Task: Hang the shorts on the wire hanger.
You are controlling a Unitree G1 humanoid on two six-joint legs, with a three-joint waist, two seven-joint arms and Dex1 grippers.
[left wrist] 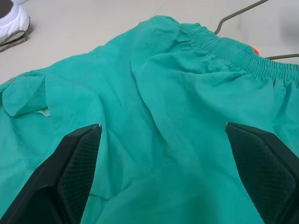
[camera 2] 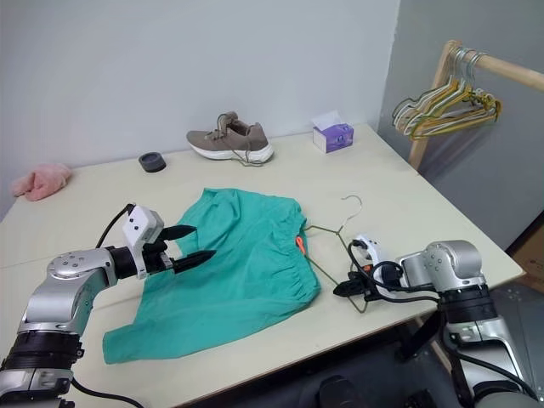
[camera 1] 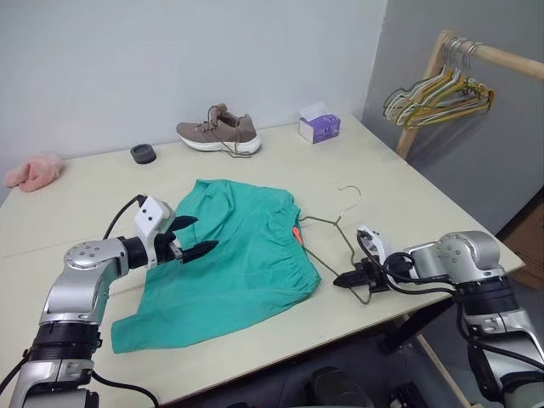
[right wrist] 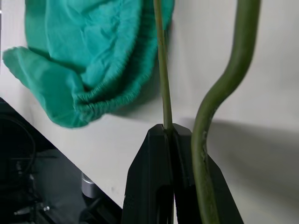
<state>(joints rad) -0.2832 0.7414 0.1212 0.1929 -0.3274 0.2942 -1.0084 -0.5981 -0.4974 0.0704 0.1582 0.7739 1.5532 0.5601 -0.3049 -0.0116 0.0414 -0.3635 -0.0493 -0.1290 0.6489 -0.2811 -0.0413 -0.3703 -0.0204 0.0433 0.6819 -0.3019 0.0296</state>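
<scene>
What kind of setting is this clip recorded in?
Probably an indoor test room staged for laundry work: a plain table against a bare wall, a wooden rail with a bunch of hangers, and a shoe and tissue box.

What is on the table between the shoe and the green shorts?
Nothing: head views show bare table between the shoe and the shorts.

- left and right eye views: high, looking forward and down over the table [camera 1: 357, 183], shorts [camera 1: 229, 255] mid-frame, far wall behind them.
- both eyes share nearly the whole tabletop; right eye sits a little aside.
- left wrist view: very close above the shorts [left wrist: 187, 116], looking across them toward the waistband.
- right wrist view: very close, along the wire hanger [right wrist: 162, 70] toward the shorts' edge.
- both wrist views share the shorts with the eye views.
</scene>
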